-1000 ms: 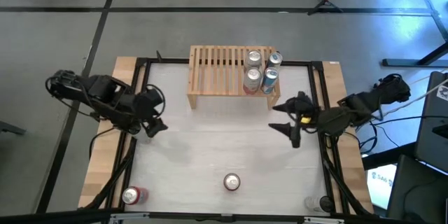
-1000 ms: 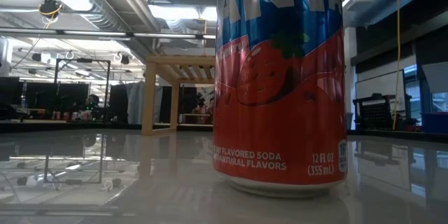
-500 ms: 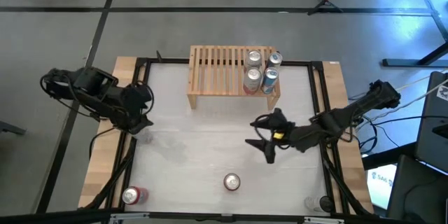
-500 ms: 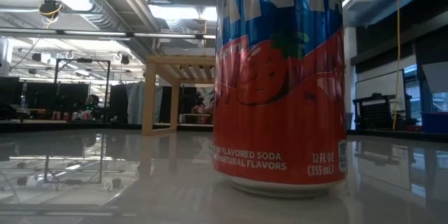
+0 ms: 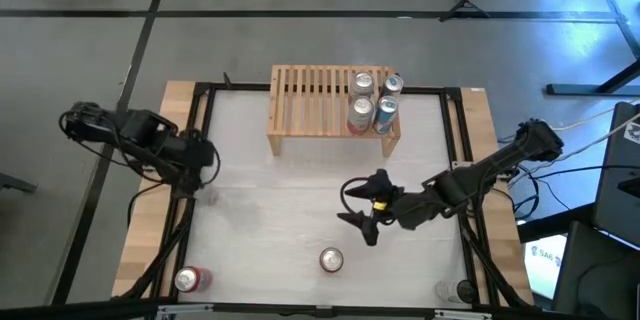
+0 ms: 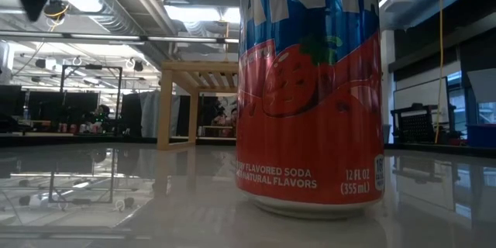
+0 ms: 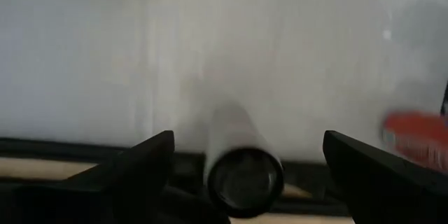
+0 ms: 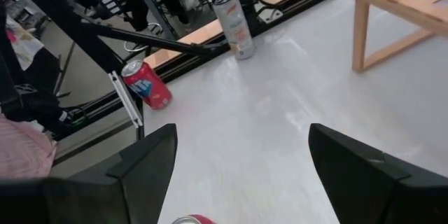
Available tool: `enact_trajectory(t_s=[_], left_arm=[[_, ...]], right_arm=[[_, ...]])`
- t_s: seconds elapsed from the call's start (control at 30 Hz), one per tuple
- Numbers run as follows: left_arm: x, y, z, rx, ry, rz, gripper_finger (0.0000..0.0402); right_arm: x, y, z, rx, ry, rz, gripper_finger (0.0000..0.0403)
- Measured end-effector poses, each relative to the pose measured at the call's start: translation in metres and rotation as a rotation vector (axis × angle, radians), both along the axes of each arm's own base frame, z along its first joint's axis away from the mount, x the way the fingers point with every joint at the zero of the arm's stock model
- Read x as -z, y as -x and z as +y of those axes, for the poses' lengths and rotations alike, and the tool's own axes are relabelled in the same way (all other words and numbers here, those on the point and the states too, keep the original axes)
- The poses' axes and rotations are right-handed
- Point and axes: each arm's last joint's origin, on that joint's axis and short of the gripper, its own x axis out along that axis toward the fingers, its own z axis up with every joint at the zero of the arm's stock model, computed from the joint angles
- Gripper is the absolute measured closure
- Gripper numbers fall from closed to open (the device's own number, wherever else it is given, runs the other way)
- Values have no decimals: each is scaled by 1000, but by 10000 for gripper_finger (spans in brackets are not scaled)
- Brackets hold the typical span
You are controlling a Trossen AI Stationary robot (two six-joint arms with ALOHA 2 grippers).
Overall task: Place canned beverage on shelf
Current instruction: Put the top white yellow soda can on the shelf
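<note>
The red soda can (image 5: 331, 259) is left standing near the table's front edge, well apart from the shelf (image 5: 312, 110) (four cans on it). The right gripper (image 5: 362, 222), spread empty, has been brought closer; the left gripper (image 5: 203, 163), spread too, is kept back.

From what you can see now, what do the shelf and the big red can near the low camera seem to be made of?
The shelf looks like light, unpainted wood: pale thin slats on top and plain square legs, with a matte surface. The red can seems to be thin metal, probably aluminium, with a glossy printed skin; light glints on its side and its bare silver rim shows at the base.
</note>
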Motion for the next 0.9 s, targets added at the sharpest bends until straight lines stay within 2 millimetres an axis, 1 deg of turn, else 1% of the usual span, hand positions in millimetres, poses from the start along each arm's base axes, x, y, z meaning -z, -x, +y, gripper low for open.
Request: enact_trajectory(t_s=[0.1,0.27,0.37,0.6,0.73,0.9], left_arm=[[13,0,-1,8,19,59,44],[22,-1,0,19,-48,79,44],[29,-1,0,37,-57,106,44],[50,1,-1,53,-14,205,44],[57,2,-1,62,-14,236,44],[63,3,-3,67,38,274,44]], right_arm=[[1,-1,1,-4,-3,-2,91],[0,-1,0,16,13,-10,91],[0,-2,0,16,12,-11,91],[0,-2,0,16,13,-11,91],[0,-2,0,16,14,-11,91],[0,-2,0,16,15,-10,91]])
